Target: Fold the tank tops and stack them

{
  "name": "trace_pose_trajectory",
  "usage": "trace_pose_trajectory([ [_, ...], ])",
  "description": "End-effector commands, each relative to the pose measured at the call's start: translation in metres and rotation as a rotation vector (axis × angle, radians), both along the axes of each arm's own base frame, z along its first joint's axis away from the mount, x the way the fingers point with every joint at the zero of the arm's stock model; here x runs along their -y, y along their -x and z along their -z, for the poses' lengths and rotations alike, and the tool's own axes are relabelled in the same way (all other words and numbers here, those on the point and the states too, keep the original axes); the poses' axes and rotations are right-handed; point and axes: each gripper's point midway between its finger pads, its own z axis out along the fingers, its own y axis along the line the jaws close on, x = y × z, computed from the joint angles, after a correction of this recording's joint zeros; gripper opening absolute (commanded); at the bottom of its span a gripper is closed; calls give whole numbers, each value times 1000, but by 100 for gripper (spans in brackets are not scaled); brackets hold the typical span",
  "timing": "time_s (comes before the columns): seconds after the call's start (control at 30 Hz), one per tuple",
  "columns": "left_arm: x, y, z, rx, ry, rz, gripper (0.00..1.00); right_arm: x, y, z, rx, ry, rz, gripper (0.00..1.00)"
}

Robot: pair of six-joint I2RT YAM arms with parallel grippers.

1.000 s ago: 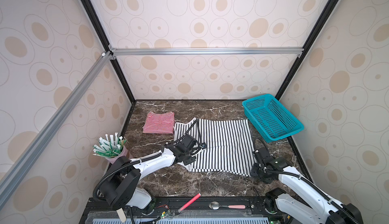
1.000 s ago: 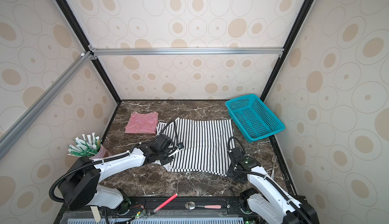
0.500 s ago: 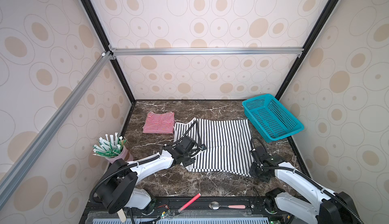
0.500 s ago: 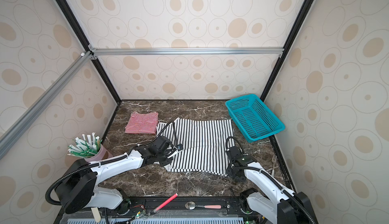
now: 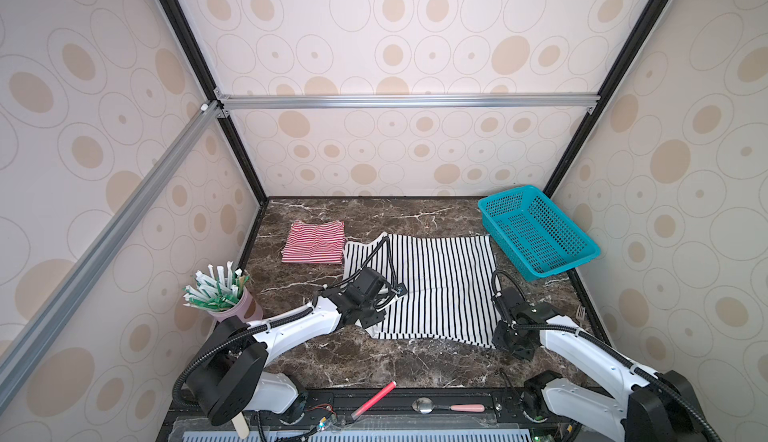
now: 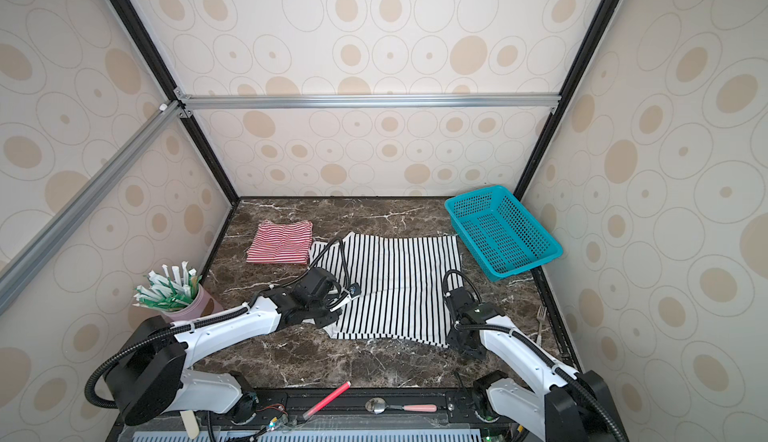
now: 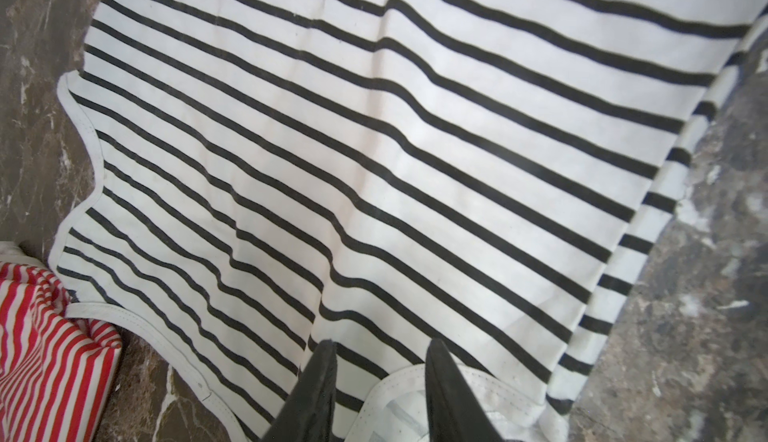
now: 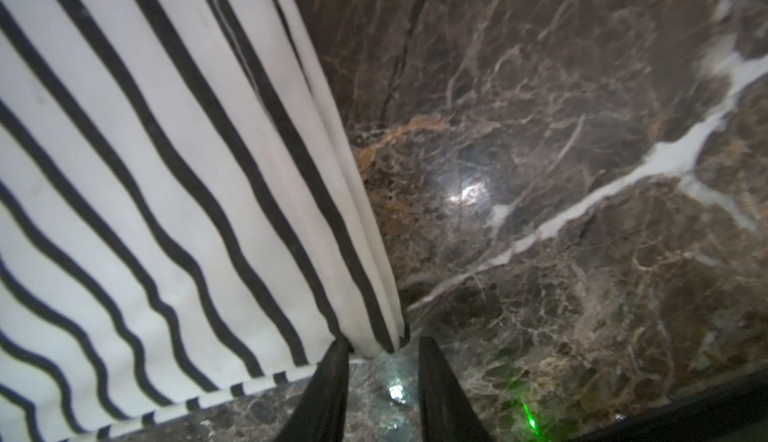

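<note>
The black-and-white tank top (image 5: pixel 436 286) (image 6: pixel 399 286) lies spread flat mid-table. The red-and-white tank top (image 5: pixel 314 242) (image 6: pixel 280 242) sits folded at the back left, touching the spread top's edge. My left gripper (image 5: pixel 371 322) (image 7: pixel 380 377) is low over the striped top's near left corner, open, with white strap trim (image 7: pixel 399 394) lying between its fingers. My right gripper (image 5: pixel 498 342) (image 8: pixel 382 377) is down at the near right corner, open, and the bunched corner of the cloth (image 8: pixel 374 336) sits just between its fingertips.
A teal mesh basket (image 5: pixel 536 232) stands tilted at the back right. A pink cup of wrapped sticks (image 5: pixel 220 294) is at the left wall. A fork (image 5: pixel 580 314) lies by the right wall. A red stick (image 5: pixel 374 398) and a spoon (image 5: pixel 449 407) lie along the front rail.
My right gripper has edged left onto the striped top's near right corner and its jaws have narrowed. The left gripper has hardly moved.
</note>
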Motion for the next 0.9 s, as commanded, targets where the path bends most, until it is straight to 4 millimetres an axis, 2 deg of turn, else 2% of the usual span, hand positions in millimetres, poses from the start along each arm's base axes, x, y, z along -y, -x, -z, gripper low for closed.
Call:
trace_pose_trajectory([
  [0.0,6,-2,-7,16,9,29,36,2,-5,-2,-7,28,-2,33],
  [0.13,6,-2,-10,21,10,31,36,-1,-6,7,-29,24,-9,33],
  [0.27,6,0,-11,21,12,34,36,-3,-9,8,-27,20,-12,23],
  [0.43,5,10,-6,-12,-2,67,36,1,-13,-1,1,44,-16,8],
  [0.53,7,23,2,-35,-30,118,37,1,-19,-14,37,47,-33,0],
  [0.73,22,67,14,-144,-26,275,38,6,-36,-52,131,85,-98,0],
  [0.87,24,78,19,-163,-35,306,39,5,-42,-64,160,92,-119,0],
])
